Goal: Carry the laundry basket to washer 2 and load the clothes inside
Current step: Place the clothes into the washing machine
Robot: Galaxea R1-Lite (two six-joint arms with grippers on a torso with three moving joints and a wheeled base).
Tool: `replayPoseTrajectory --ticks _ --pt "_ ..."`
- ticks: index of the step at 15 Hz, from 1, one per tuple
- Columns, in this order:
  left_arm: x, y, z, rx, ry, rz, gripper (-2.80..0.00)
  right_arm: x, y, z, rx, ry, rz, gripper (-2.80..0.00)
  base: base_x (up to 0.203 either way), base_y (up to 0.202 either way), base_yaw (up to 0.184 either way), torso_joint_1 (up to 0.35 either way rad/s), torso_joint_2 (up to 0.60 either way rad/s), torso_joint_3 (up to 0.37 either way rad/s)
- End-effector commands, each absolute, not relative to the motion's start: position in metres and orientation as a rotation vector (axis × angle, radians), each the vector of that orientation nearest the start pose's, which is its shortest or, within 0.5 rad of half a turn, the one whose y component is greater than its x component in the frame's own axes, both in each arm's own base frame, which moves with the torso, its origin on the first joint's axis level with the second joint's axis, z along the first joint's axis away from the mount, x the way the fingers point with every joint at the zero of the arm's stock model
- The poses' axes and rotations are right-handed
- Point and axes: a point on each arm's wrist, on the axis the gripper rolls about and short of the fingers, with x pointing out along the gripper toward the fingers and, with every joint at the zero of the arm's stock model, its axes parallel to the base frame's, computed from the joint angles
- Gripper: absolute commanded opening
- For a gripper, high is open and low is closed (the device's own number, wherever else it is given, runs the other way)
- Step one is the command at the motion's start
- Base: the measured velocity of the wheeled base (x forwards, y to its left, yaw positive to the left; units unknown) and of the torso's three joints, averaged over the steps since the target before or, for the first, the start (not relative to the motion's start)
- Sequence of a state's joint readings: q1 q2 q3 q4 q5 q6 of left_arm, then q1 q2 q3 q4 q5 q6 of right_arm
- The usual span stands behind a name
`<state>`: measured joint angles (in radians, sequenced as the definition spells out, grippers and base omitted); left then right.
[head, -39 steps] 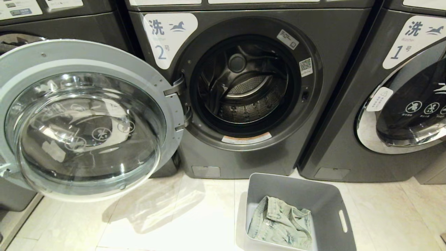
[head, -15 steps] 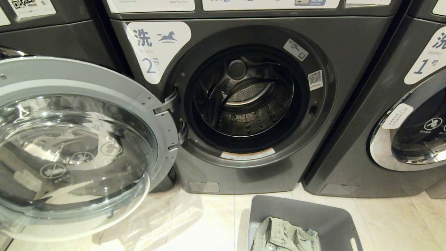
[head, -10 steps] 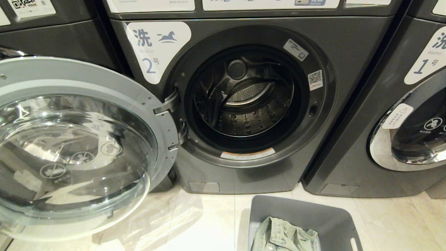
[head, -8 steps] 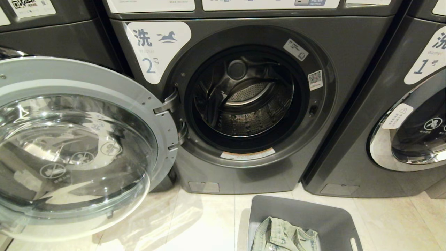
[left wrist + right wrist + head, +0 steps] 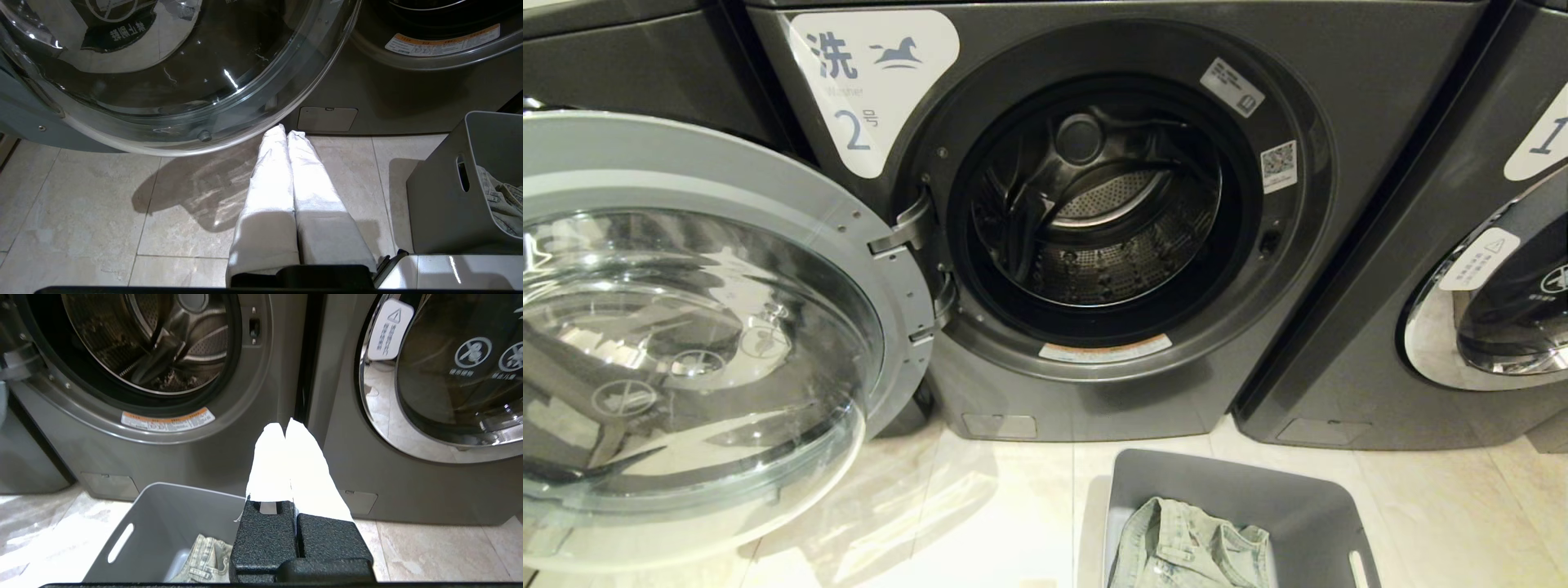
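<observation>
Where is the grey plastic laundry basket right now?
In the head view the grey plastic laundry basket stands on the tiled floor, lower right, just before dark grey washer 2, holding the pale denim garment.

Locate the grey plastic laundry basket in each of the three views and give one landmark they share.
Head view: grey plastic laundry basket, bottom edge, right of centre, on the floor before the washers.
Left wrist view: right edge, slot handle showing.
Right wrist view: bottom, left of centre, below the shut right gripper.
Shared landmark: the pale green-grey denim garment inside it.
</observation>
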<state>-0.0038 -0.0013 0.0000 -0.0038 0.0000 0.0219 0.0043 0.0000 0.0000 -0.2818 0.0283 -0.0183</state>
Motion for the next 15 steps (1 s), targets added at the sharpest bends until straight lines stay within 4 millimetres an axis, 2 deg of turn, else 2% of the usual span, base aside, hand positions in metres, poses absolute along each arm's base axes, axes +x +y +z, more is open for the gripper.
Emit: replayPoseTrajectory --ticks 1,15 --pt "-0.0228 0.0001 0.076 0.023 -0.005 -0.005 -2.8 -0.0228 0.0006 0.0932 -0.021 -0.243 0.031 -2.8 0.0 0.0 0.0 -0.004 0.0 -0.2" --pt "-0.0228 0.0001 0.076 0.02 -0.005 -0.005 -2.8 -0.0228 0.0005 0.0932 -0.021 -0.243 0.033 -2.8 0.0 0.0 0.0 0.003 0.0 -0.198"
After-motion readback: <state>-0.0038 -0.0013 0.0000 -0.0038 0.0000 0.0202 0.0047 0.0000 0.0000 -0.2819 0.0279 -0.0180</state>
